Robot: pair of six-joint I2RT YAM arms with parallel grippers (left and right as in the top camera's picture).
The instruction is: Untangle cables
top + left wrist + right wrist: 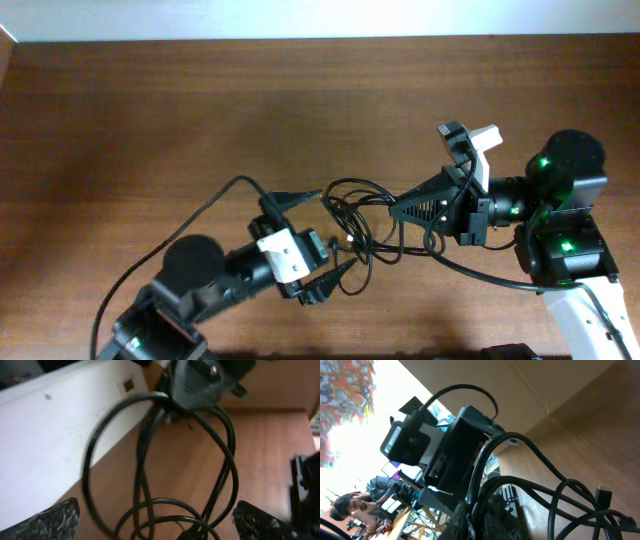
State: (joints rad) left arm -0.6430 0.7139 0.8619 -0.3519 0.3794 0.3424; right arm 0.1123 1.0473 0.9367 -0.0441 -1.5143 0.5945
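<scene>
Left pincer [334,231] spread around cables [362,224]; right pincer [398,212] pinching them.

Left arm [205,268] reaches toward the cables [358,238] from their lower left | left tool [333,232] fingers spread wide, straddling them | right arm [540,195] stretches in from their right | right tool [397,211] pinched closed on a strand

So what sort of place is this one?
Probably a shared lab or office: a wooden table against a white wall, cables held above it, and people in the background of the right wrist view.
</scene>
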